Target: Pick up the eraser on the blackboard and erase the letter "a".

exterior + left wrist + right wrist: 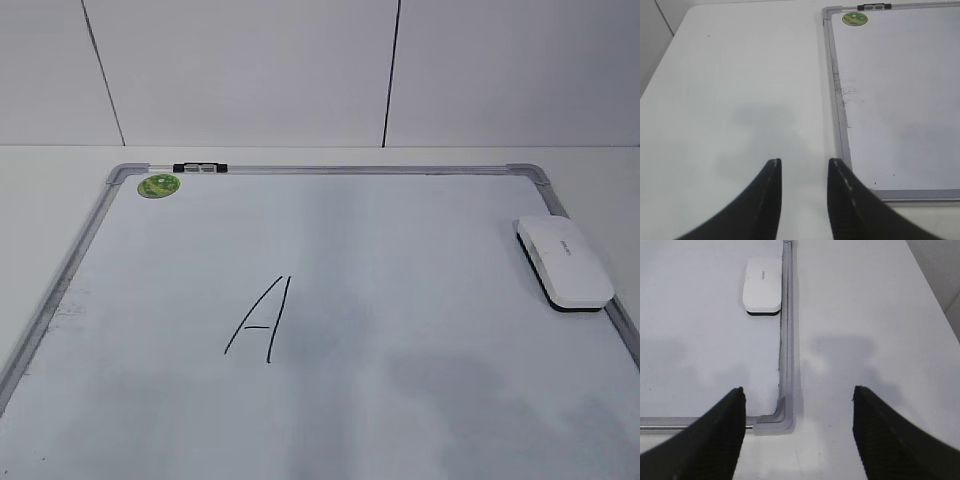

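Observation:
The blackboard point(420, 270) is a white board with a grey frame, lying flat on the table. The white eraser point(563, 262) lies on it by the right frame; it also shows in the right wrist view point(762, 284). A tall capital "A" point(262, 320) is drawn in black at the board's middle. No small lowercase "a" shows in any view. My left gripper point(804, 162) is open and empty over the table, left of the board point(900, 100). My right gripper point(797, 390) is wide open and empty over the board's near right corner point(775, 420). Neither gripper shows in the exterior view.
A round green sticker point(158, 185) sits in the board's far left corner, with a black clip point(200, 168) on the far frame beside it. White table point(740, 75) extends left and right point(865, 315) of the board. A tiled wall stands behind.

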